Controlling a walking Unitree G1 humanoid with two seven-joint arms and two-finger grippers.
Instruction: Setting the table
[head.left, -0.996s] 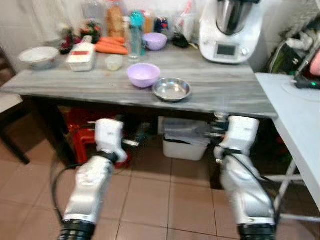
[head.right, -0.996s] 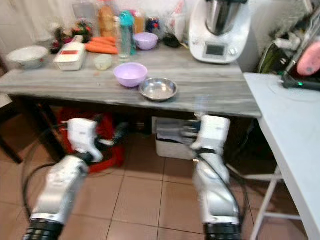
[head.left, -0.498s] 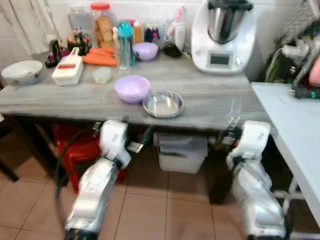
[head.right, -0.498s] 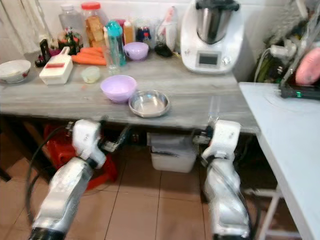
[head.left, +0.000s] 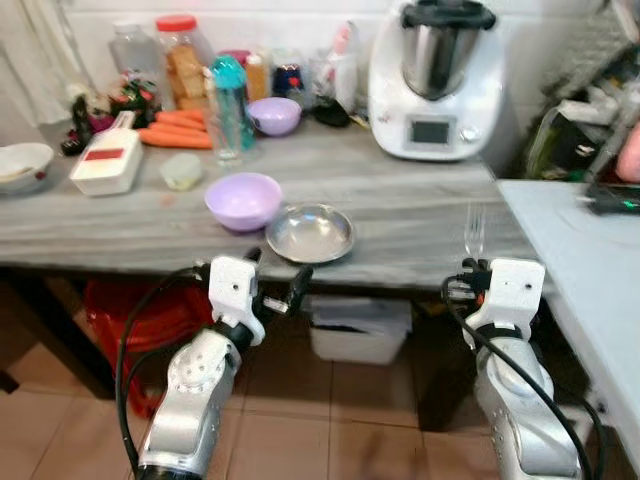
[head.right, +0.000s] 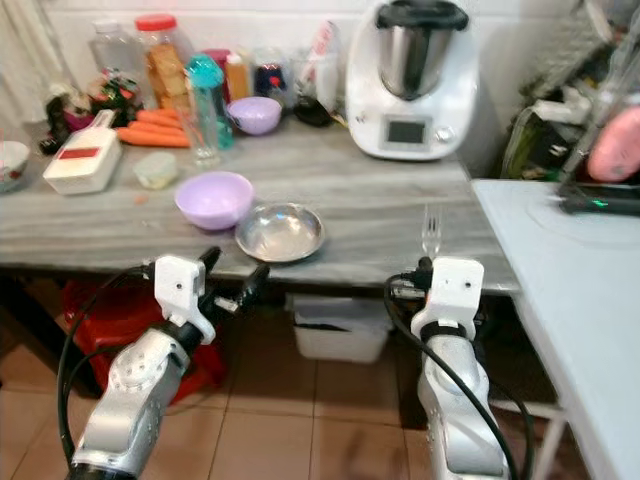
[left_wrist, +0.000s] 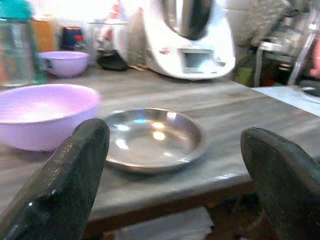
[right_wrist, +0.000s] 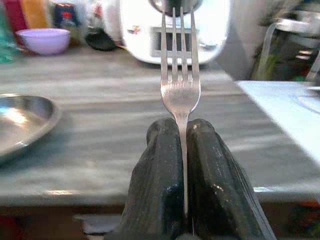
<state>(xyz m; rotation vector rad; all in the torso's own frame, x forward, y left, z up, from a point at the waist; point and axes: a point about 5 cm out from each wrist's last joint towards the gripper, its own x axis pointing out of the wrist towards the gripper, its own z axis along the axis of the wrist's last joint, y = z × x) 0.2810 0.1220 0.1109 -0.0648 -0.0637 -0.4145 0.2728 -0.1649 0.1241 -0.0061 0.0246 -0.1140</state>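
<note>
We are gripping the fork (right_wrist: 180, 85) upright, tines up, in our right gripper (right_wrist: 181, 150) near the table (head.left: 420, 215) edge, likely ready to lay beside the steel plate (head.left: 310, 232); our left gripper (head.left: 281, 291) is hovering wide apart before that plate, holding nothing.

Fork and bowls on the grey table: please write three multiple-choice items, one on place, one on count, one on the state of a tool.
1. Where is the steel plate?
A. beside the nearer purple bowl
B. on the floor
C. on the white table

2. How many purple bowls are on the grey table?
A. one
B. two
C. four

3. The right tool is:
A. open
B. shut on nothing
C. shut on the fork

Answers: 1 A, they sit side by side; 2 B, a second one stands further back; 3 C, the tines stand upright above its fingers.
</note>
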